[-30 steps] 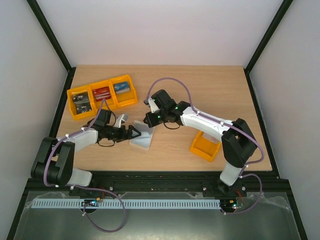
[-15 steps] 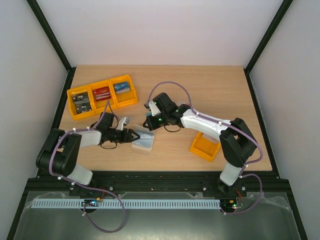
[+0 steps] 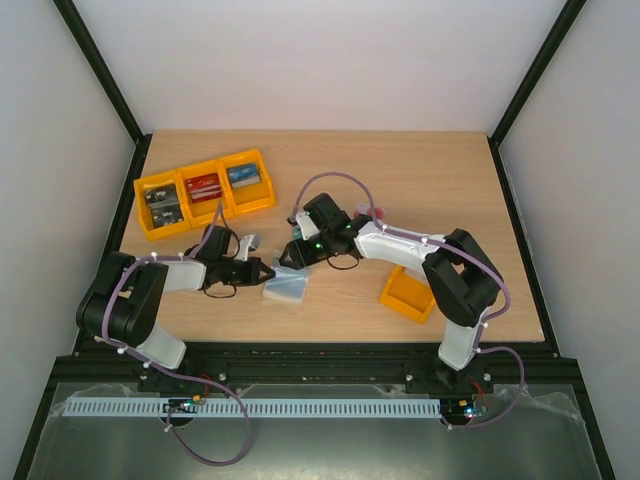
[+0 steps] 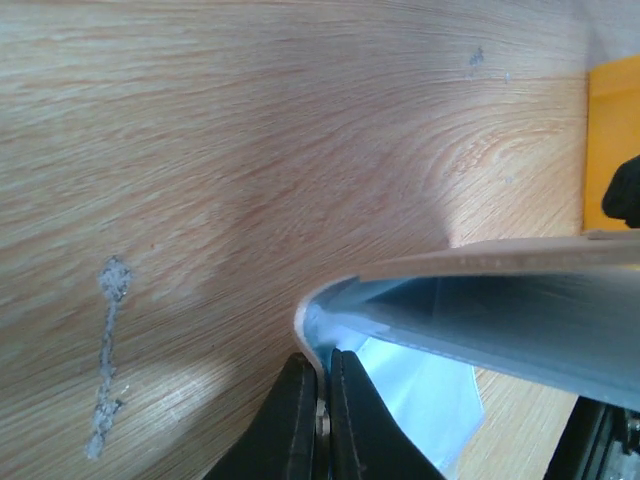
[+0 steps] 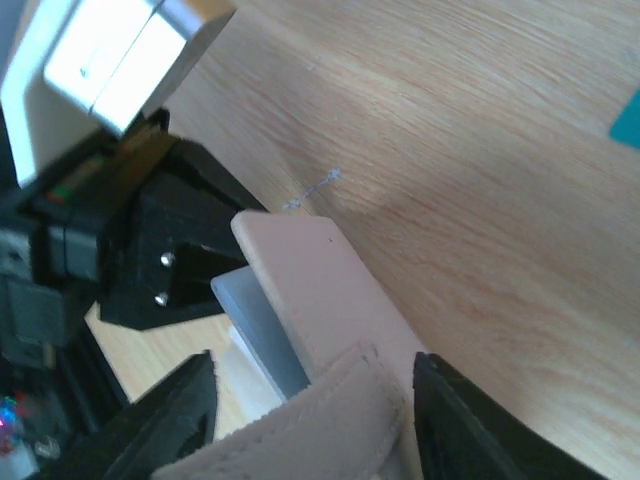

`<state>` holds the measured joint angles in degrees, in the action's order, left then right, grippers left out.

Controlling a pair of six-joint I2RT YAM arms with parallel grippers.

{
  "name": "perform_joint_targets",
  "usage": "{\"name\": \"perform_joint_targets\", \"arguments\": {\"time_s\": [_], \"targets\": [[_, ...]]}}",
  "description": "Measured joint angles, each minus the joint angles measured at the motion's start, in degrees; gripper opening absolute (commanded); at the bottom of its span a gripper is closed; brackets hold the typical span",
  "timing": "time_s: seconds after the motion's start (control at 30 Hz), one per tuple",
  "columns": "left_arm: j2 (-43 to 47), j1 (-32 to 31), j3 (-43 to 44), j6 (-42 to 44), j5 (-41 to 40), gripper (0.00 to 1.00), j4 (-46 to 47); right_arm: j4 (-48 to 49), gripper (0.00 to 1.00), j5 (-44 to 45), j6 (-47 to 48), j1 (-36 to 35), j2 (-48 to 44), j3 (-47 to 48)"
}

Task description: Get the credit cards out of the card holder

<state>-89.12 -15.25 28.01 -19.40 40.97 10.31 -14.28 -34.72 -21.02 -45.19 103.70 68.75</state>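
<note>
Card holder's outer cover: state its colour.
The card holder is cream-white, clearest in the right wrist view.

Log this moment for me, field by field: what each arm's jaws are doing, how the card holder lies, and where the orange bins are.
left gripper: jaws shut, pinching the card holder at its curled edge
right gripper: jaws apart, on either side of the holder's cream cover
card holder: on the table between both grippers, partly open, bluish-grey sleeves showing
row of three orange bins: far left of table, small items inside
single orange bin: right of the holder
</note>
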Motion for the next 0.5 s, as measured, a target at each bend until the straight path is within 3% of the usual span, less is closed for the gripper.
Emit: {"name": "perform_joint_targets", "arguments": {"time_s": [0.13,0.27,0.33,0.5], "targets": [[0.0,-0.02,-0.02,-0.11,-0.04,0.02,0.35,0.0,0.58,0.61,2.27,0.13,0.39,-0.17],[0.0,-0.17,-0.09,-0.11,-0.07,0.02,0.48,-0.48,0.53,3.13,4.74,0.13,0.74,-0.13],[0.0,-0.2,-0.11,-0.11,-0.11,0.02,0.48,-0.83,0.43,4.11,5.84,0.13,1.36,-0.13],[0.0,-0.22,-0.11,-0.09,-0.35,0.02,0.48,-1.42,0.03,6.08,7.65,0.13,3.08,-0.11]]}}
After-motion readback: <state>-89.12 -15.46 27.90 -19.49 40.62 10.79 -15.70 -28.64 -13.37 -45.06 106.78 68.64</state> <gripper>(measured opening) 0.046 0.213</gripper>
